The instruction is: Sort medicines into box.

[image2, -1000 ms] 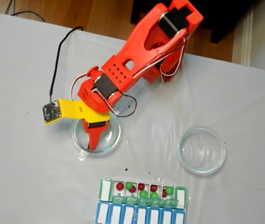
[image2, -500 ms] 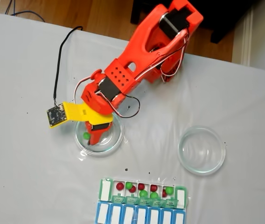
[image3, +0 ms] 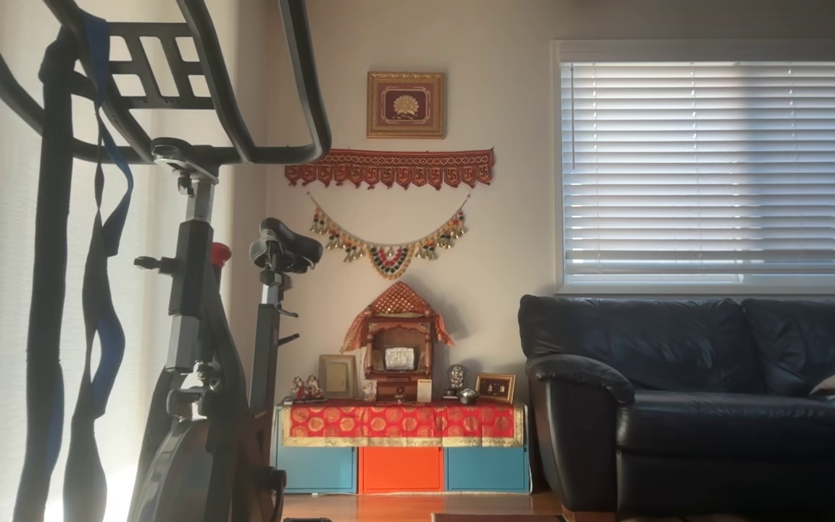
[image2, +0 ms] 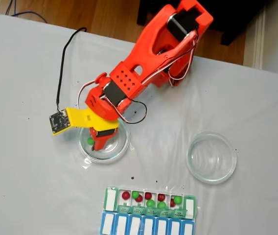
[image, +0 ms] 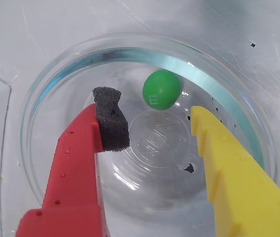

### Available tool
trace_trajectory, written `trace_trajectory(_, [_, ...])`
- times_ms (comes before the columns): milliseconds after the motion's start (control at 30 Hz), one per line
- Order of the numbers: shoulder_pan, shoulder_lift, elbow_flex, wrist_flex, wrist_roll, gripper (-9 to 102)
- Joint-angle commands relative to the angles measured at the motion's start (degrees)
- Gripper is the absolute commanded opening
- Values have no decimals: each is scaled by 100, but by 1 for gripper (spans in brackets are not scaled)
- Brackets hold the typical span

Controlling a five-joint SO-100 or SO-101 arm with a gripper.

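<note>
In the wrist view the jaws [image: 155, 116] stand wide apart, holding nothing: a red finger [image: 76, 168] tipped with a black foam pad [image: 111, 118] on the left, a yellow finger [image: 233, 173] on the right. Just beyond the gap, touching neither, lies one green pill [image: 161, 89] on the floor of a round clear dish [image: 51, 84], close to its far wall.

In the fixed view that dish [image2: 122, 147] sits left of the tabletop's middle, under the orange arm [image2: 144, 63], with the pill [image2: 90, 141] at its left side. A second clear dish [image2: 211, 157] stands well apart to the right. Near the bottom edge lies the green box [image2: 190, 198], lids open, with red and green pills [image2: 150, 202] spread through its compartments; a blue row with white lids [image2: 146, 226] adjoins it along the edge. The tabletop [image2: 26, 166] is covered in a pale grey sheet with a few dark specks; wooden floor [image2: 109, 17] shows past its top edge.

The other view shows a living room: an exercise bike [image3: 193, 304] at left, a small wooden shrine [image3: 397, 341] on a red-draped cabinet against the wall, a black leather sofa [image3: 700, 391] under a blinded window [image3: 722, 167].
</note>
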Motion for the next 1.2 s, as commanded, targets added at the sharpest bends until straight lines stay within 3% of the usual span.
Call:
trace_trajectory(0, [132, 88, -369, -123, -18, 24])
trace_trajectory(367, [176, -211, -378, -413, -9, 26])
trace_trajectory(1167, [185, -686, -404, -738, 9, 19])
